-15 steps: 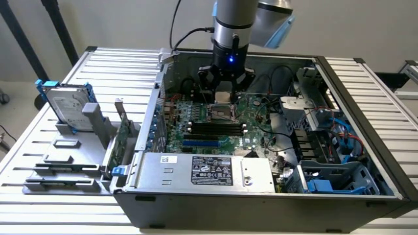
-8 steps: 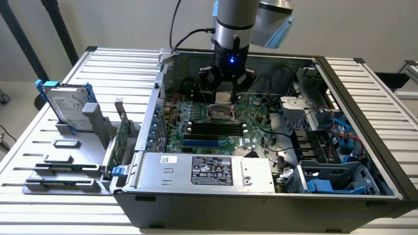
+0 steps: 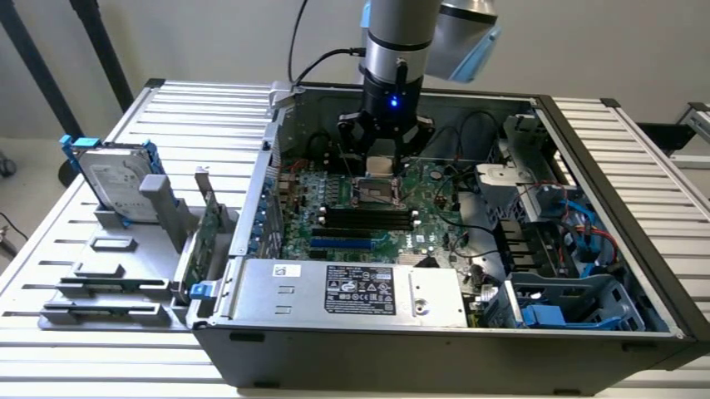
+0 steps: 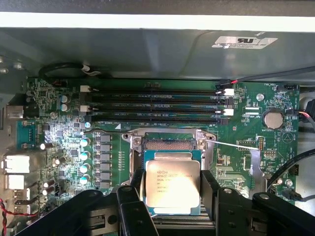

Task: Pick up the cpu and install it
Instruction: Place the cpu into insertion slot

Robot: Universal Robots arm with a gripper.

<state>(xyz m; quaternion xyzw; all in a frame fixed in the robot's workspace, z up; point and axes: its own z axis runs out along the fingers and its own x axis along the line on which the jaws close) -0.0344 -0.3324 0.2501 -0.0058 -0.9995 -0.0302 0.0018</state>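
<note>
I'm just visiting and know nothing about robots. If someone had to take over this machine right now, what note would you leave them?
Gripper: closed on the chip, with a finger on each of two opposite sides.
Chip: held just above the open socket on the green board, inside the computer case.
Done: the chip is picked up and sits over the socket.
Left: the chip is not yet set down into the socket.
</note>
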